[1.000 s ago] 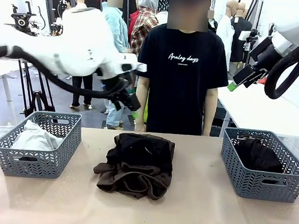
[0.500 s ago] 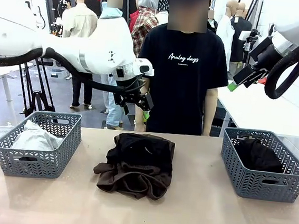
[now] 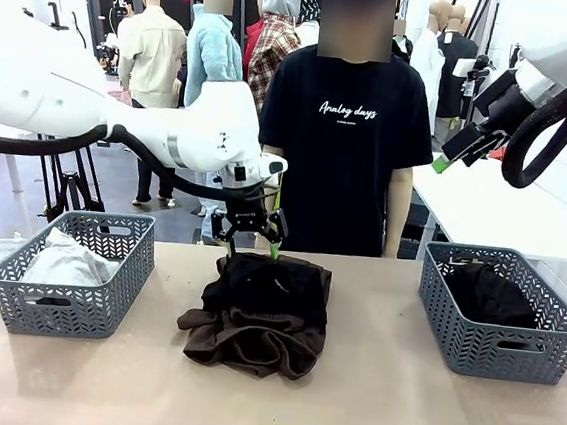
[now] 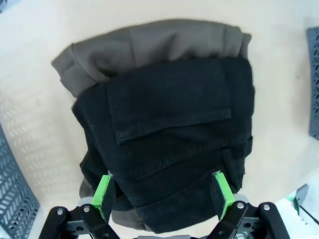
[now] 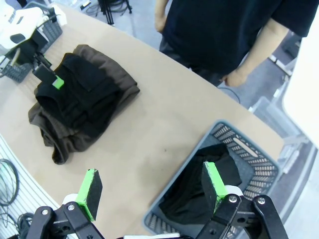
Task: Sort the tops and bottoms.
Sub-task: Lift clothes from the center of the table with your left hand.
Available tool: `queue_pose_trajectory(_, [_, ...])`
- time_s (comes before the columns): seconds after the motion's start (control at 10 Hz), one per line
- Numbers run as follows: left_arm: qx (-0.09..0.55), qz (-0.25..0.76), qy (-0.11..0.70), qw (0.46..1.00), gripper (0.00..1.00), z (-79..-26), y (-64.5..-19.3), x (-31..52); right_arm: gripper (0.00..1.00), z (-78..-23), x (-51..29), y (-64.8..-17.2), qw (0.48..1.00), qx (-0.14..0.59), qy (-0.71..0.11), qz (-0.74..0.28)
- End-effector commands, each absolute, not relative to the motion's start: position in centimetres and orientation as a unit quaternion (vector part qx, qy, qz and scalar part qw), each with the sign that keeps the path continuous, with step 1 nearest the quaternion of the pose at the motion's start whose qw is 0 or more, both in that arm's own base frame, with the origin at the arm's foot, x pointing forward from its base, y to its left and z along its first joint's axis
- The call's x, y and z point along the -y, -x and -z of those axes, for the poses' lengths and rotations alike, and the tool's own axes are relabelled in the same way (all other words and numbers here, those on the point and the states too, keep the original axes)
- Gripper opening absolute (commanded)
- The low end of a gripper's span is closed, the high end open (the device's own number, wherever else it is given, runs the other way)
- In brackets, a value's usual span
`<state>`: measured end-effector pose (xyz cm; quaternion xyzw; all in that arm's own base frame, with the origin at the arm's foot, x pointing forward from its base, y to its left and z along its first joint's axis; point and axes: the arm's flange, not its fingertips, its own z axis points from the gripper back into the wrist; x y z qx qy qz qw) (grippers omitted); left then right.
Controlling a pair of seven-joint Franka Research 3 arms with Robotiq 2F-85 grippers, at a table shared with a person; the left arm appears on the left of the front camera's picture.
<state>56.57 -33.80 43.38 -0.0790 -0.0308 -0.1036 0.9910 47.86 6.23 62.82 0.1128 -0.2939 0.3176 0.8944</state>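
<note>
The bottoms lie piled mid-table: a black garment (image 3: 275, 280) (image 4: 174, 129) on top of a larger dark brown fleece piece (image 3: 250, 348) (image 4: 149, 47). My left gripper (image 3: 253, 240) (image 4: 163, 195) hangs open, pointing down just above the pile's far edge, its green pads either side of the black garment without touching it. Another black garment (image 3: 492, 293) (image 5: 204, 194) lies in the right basket (image 3: 496, 349) (image 5: 264, 174). The tops, a pale grey-white bundle (image 3: 63, 260), sit in the left basket (image 3: 73, 308). My right gripper (image 3: 447, 158) (image 5: 152, 184) is open and empty, high above the table's right side.
A person in a black T-shirt (image 3: 347, 128) stands at the far edge of the table, hands down by the sides. Bare tabletop (image 3: 378, 382) lies between the pile and each basket and along the near edge.
My left arm has come down over the pile's far edge, turning its gripper downward. The right arm, the garments and the person have not moved.
</note>
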Motion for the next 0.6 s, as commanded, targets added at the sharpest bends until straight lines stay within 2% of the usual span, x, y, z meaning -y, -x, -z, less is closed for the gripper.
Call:
queue_pose_trajectory(0.0, [0.012,0.1,0.054,0.993,1.0,-42.9,-57.4,35.1,1.0,-63.0,-6.4,-48.0,0.9,0.287,-0.106,-0.311])
queue_pose_trajectory(0.5, [-0.026,0.106,0.058,0.992,1.0,-39.5,-56.8,36.3,1.0,-63.0,-6.4,-48.0,0.9,0.287,-0.106,-0.311])
